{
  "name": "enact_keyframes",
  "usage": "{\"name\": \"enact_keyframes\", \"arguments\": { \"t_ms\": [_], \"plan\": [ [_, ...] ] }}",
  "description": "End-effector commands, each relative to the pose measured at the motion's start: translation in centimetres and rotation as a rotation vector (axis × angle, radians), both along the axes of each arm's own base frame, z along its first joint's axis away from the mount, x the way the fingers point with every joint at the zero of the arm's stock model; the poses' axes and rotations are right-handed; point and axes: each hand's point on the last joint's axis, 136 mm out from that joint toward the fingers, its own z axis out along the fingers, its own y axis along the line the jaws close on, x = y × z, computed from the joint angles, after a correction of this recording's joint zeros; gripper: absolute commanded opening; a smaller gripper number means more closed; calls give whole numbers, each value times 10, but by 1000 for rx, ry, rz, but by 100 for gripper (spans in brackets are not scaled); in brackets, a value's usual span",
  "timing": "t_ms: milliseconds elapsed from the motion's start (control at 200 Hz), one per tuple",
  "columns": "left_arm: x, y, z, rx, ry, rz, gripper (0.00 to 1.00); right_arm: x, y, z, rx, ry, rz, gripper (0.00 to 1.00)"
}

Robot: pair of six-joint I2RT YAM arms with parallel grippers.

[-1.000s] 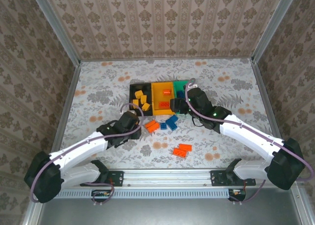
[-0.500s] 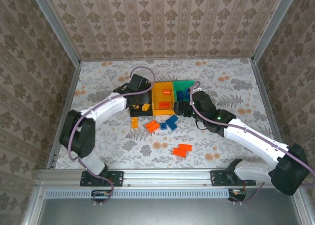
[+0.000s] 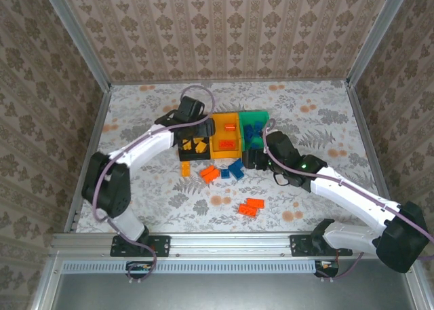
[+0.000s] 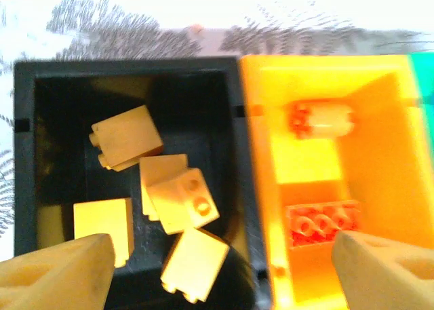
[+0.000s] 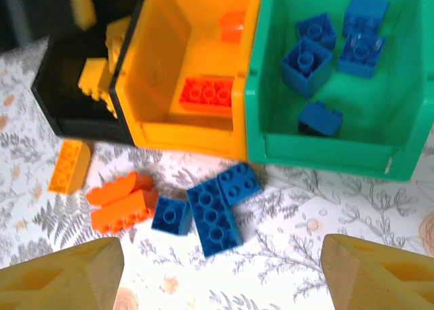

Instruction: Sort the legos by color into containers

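Note:
Three joined bins stand mid-table: black bin, orange bin, green bin. My left gripper hovers open over the black bin, which holds several yellow bricks. Red-orange bricks lie in the orange bin. My right gripper is open above loose blue bricks and orange bricks just in front of the bins. A yellow brick lies by the black bin. Several blue bricks sit in the green bin.
Two more orange bricks lie nearer the front rail. Patterned walls enclose the flowery tabletop at back and sides. Open surface lies left and right of the bins.
My left arm swung from the near table up over the black bin. My right gripper drew back slightly from the green bin toward the loose blue bricks.

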Motion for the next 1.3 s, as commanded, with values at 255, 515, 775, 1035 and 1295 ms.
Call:
{"name": "enact_keyframes", "arguments": {
  "t_ms": [255,515,775,1035,1295],
  "plan": [
    [-119,-28,17,-119,-54,-208,100,-62,-11,-88,-92,307,85,78],
    [-157,-1,-37,-152,28,-142,100,-50,21,-92,-120,227,158,80],
    [-173,24,-57,-147,59,-77,100,-11,40,-111,-278,184,187,73],
    [-176,42,-51,-132,29,-40,100,7,50,-132,-368,196,209,66],
    [-178,47,-52,-128,31,-30,100,12,57,-141,-385,207,235,51]
  ]
}}
